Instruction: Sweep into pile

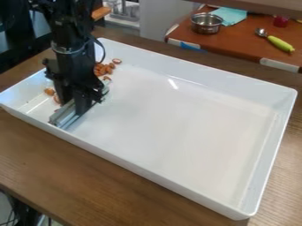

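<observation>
"The hand (73, 105) has the grey bar (63, 116) pinched in its grip, down in the white tray (177, 123)."

"Where are the brown nuts (104, 69)?"

"They're in the tray, between the bar and the short wall at the left of the view. Lots are bunched near the bar's far tip. A few lie apart, just beside the hand."

"Which way does the bar point?"

"Its long way runs from the near long wall toward the far one, about in line with that short wall. I think its long side should push the stray nuts toward the short wall."
</observation>
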### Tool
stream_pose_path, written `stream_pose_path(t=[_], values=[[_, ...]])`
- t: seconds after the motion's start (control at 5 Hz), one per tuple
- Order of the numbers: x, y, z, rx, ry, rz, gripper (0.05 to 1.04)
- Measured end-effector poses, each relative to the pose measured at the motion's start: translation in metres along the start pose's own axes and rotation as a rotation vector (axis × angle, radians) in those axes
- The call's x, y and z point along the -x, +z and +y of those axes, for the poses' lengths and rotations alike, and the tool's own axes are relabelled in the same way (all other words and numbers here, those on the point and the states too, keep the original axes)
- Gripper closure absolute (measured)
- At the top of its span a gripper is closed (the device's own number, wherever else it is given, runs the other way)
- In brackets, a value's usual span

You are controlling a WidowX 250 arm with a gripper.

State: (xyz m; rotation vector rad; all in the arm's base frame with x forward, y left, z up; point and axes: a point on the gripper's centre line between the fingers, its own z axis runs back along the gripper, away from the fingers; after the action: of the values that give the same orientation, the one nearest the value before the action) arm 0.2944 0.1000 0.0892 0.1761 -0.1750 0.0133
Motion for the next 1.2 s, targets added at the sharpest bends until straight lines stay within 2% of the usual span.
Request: stream_pose_path(t=[0.2, 0.4, 0.6, 0.8, 1.0, 1.2], values=[[-0.007, 0.0, 0.022, -0.153, -0.001, -0.058, 0.716], [-0.008, -0.001, 0.025, -0.171, -0.037, -0.071, 0.716], [-0.002, 0.001, 0.016, -0.116, -0.026, -0.038, 0.716], [-0.009, 0.03, -0.012, 0.027, -0.011, -0.066, 0.716], [-0.026, 0.06, -0.042, 0.14, 0.011, -0.098, 0.716], [-0.039, 0.072, -0.074, 0.2, 0.02, -0.102, 0.716]])
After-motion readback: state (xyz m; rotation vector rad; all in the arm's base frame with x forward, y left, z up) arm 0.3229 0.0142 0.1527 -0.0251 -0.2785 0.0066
